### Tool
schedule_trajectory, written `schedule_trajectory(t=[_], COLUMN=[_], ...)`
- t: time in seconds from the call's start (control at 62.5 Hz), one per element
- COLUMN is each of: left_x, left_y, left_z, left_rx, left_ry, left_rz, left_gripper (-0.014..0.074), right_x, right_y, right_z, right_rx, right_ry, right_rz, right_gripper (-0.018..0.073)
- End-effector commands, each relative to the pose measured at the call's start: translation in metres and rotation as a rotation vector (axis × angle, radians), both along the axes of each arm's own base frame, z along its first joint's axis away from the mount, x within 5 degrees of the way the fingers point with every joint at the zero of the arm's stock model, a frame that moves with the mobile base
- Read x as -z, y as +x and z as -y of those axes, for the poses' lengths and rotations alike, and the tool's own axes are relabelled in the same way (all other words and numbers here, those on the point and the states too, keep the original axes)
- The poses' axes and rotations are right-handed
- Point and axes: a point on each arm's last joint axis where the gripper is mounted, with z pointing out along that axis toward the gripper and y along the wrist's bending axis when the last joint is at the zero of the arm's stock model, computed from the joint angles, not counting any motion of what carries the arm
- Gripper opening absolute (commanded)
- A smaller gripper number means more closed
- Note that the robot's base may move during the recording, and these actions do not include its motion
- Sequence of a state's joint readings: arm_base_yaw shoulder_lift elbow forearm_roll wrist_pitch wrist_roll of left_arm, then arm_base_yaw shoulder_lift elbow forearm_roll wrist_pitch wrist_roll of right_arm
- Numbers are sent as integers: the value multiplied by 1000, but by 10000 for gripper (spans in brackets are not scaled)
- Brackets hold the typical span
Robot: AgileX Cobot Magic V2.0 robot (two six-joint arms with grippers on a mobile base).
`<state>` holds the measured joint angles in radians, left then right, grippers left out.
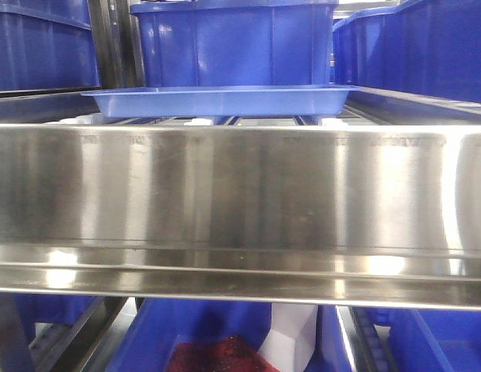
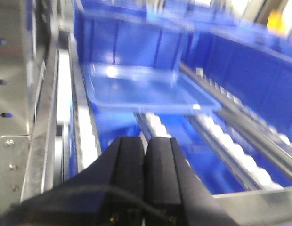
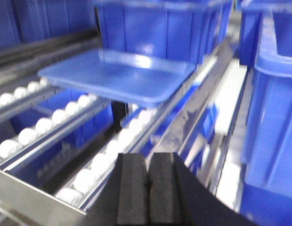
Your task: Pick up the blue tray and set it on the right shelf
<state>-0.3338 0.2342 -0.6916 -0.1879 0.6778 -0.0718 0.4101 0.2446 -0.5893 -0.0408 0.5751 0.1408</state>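
The blue tray (image 1: 221, 100) sits flat on the white rollers (image 3: 96, 165) of the right shelf (image 1: 240, 190), its flared rim showing just above the shelf's broad, shiny steel front rail in the front-facing view. Directly behind the tray stands a deep dark-blue bin (image 1: 237, 43), touching or nearly touching its back edge; more bins (image 1: 39, 43) flank it on both sides, and further blue bins and a white object (image 1: 291, 333) show on the level below the rail. Seen from the left wrist, the left gripper (image 2: 146, 155) has its two black fingers pressed together with nothing between them, and the tray lies ahead of it and apart from it, resting across the roller tracks (image 2: 231, 146), with the steel side frame (image 2: 23, 117) off to the gripper's left. Seen from the right wrist, the right gripper (image 3: 146, 186) likewise has its fingers closed against each other and empty; the tray lies ahead and slightly to its left, well clear of the fingertips, with a tall bin (image 3: 273, 103) close on the gripper's right. Both wrist views are blurred, so fine detail of the tray's rim cannot be made out there.
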Motion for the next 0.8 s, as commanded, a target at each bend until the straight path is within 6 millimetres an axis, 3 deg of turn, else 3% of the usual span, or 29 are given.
schedule_trajectory(t=[0.0,0.24,0.671,0.783], left_x=[-2,15,22,28], left_y=[-1,1,3,7], left_z=[-3,-4,-3,-7], left_rx=[-26,-43,-41,-113], left_ry=[-82,-105,-94,26], left_rz=[181,229,202,222], left_gripper=[-41,-48,-49,-48], right_x=[-7,3,3,3], right_y=[-2,2,2,2], right_z=[1,-1,-1,-1], right_rx=[1,-5,-5,-5], right_ry=[40,64,62,62], right_rz=[185,245,241,241], right_gripper=[57,57,57,57])
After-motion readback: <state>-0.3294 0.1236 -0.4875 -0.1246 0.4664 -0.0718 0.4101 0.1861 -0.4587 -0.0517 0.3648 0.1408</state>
